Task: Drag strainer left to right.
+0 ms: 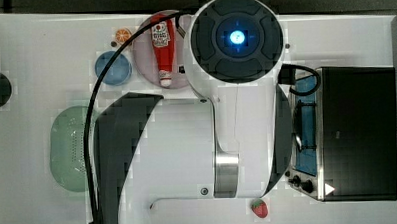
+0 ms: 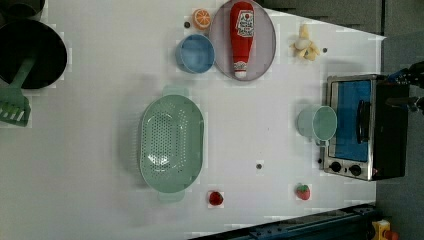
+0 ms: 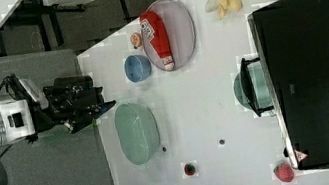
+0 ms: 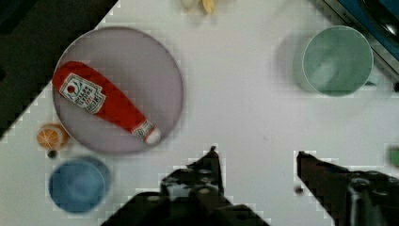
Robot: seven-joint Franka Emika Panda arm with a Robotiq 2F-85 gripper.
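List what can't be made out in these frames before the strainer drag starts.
- Strainer: top view, its right part hidden under the arm.
- Mug: right view, partly behind the toaster oven door handle.
- Banana: wrist view, cut off by the frame edge.
- Ketchup bottle label: left view, text too small to read.

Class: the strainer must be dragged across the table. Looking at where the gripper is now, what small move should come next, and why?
Probably bring the gripper down to the strainer's near rim. In the right view it hangs apart from the strainer, open and holding nothing, and in the wrist view its fingers stand spread over bare table. The strainer lies untouched, so contact must come before any dragging.
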